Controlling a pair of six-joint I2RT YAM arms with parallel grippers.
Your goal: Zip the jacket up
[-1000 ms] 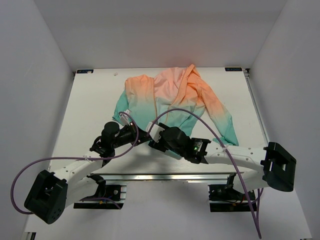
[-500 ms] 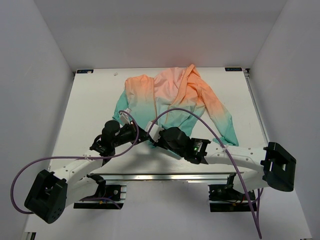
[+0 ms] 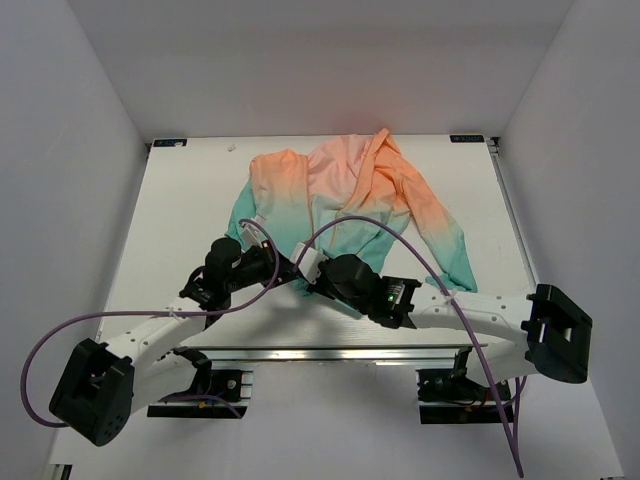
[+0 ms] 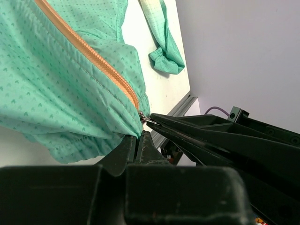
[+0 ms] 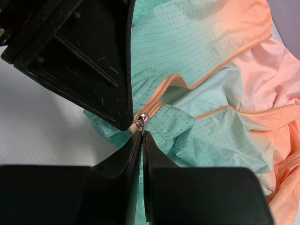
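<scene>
The jacket (image 3: 350,190) lies flat on the white table, peach-orange at the far end and teal toward me. Both grippers meet at the foot of its orange zipper (image 4: 93,56). My left gripper (image 3: 284,268) is shut on the teal hem beside the zipper's end, seen close in its wrist view (image 4: 137,137). My right gripper (image 3: 303,268) comes in from the right. Its tips (image 5: 142,134) are shut on the small metal zipper pull (image 5: 143,120). The left finger (image 5: 93,70) fills the upper left of the right wrist view.
A teal sleeve cuff (image 4: 166,61) lies near the table's right side. The metal rail of the table's near edge (image 3: 330,352) runs in front of both grippers. Purple cables (image 3: 400,240) arch over the arms. Grey walls stand round the table.
The right gripper's jaws have closed onto the zipper pull. Both arms have stayed almost where they were at the hem.
</scene>
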